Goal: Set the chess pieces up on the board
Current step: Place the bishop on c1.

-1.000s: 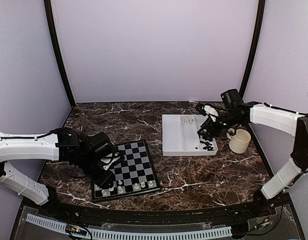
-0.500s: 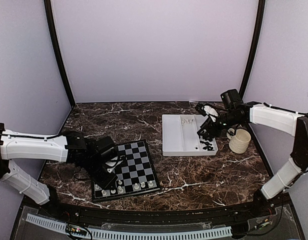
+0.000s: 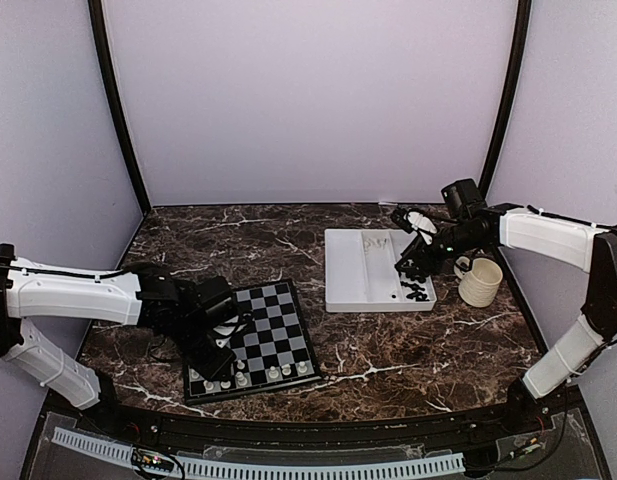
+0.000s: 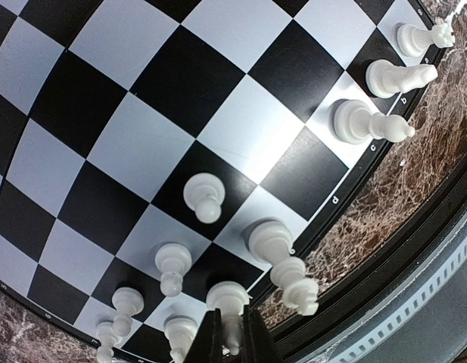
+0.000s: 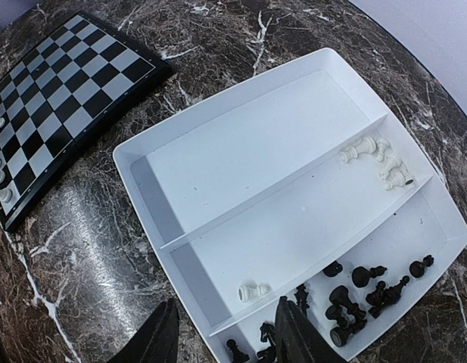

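Hanging low over the near left corner of the board (image 3: 273,320), the left claw (image 4: 228,336) is seen drawn narrow on a white bishop (image 4: 228,296), which is gripped between the two fingers. The bishop is held among the other white pieces (image 4: 203,197) already stood along the board's two nearest rows, close to the black rim. Whether its base is touching a square cannot be told from the wrist view. The coming move is judged to turn on this one relation: the bishop's long axis is held roughly upright, in line with the fingers, so a plain opening and a straight lift away should leave it standing. A sideways drift would risk knocking the neighbours, which are set just beside it. The right claw (image 5: 227,333) is spread wide and holds nothing. It is poised over the near end of the white tray (image 5: 241,136), well apart from the board. A lone white piece (image 5: 253,291) is seen lying on its side just ahead of the gap between its fingers, and the black pieces (image 5: 354,299) are heaped across a partition (nearer the cream mug (image 3: 480,282), which stands on the desk (image 3: 238,240) beside the tray). The left arm is plainly the nearer to the board, the right to the tray.
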Controlling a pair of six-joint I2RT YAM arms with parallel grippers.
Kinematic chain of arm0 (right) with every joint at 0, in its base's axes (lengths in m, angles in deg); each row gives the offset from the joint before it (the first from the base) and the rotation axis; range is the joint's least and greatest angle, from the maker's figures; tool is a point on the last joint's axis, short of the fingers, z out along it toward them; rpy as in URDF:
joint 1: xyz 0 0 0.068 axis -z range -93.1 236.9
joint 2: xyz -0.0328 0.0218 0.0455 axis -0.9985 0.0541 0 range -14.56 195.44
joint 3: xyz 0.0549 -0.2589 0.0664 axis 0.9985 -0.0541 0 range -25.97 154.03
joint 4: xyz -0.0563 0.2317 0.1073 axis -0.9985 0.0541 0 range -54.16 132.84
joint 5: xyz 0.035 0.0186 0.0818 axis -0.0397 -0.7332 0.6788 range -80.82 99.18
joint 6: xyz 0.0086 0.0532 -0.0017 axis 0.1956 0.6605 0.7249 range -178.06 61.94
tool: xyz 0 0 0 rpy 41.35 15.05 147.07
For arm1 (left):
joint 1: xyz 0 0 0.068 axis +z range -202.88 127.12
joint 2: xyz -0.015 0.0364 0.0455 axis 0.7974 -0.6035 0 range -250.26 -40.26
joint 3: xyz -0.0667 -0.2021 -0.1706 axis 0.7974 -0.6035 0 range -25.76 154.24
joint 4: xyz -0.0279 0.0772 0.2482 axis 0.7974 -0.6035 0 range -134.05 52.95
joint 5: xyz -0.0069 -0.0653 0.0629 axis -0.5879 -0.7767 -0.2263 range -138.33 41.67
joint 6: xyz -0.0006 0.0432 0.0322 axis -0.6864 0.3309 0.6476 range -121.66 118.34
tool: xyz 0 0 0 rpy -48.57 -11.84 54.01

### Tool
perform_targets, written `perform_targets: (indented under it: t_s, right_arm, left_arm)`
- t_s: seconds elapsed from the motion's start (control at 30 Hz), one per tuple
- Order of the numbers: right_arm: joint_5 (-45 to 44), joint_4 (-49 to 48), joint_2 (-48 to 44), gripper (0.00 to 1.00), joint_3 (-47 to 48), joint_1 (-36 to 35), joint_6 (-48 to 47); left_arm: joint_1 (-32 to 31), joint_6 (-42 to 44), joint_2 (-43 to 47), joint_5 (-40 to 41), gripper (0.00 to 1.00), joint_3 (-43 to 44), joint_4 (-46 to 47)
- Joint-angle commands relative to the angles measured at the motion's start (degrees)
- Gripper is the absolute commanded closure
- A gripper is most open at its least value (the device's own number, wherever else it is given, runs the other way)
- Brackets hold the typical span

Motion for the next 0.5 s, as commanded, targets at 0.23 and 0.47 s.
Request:
perform_targets:
  t_s: [0.23, 0.47]
  right_arm:
    - [0.74, -0.7, -0.11, 0.55, 0.08, -0.24, -0.4]
    - [0.64, -0.7, -0.37, 0.55, -0.07, -0.32, -0.49]
  left_arm:
    - [-0.37, -0.91, -0.01, 1.84, 0.88, -0.3, -0.08]
    - [-0.36, -0.78, -0.28, 1.85, 0.85, -0.28, 0.13]
